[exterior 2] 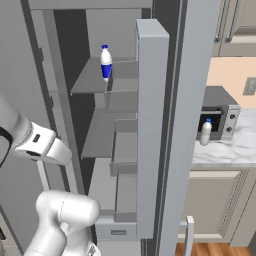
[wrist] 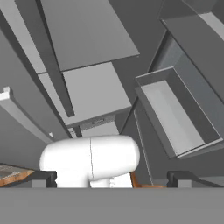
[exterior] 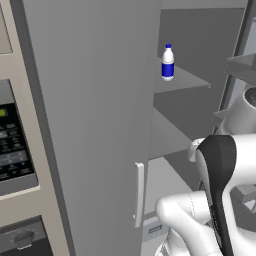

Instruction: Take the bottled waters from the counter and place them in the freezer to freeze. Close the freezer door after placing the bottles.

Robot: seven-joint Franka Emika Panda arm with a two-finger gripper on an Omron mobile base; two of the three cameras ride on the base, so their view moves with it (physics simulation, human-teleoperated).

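A small whitish plastic bottle with a blue cap and wide blue label band (exterior: 168, 62) stands upright on an upper grey shelf (exterior: 186, 80) inside the tall grey freezer (exterior 2: 100, 130), whose narrow grey door with a pale bar handle (exterior: 95, 120) hangs open. The plainer, slimmer whitish bottle (exterior 2: 205, 132) stands on the white marble counter (exterior 2: 235, 150), just in front of a small grey toaster oven (exterior 2: 220, 117). The hand (wrist: 112, 178) has its two dark fingertips (wrist: 41, 179) spread wide with nothing between them, looking at the freezer's shelves and door bins (wrist: 175, 113).
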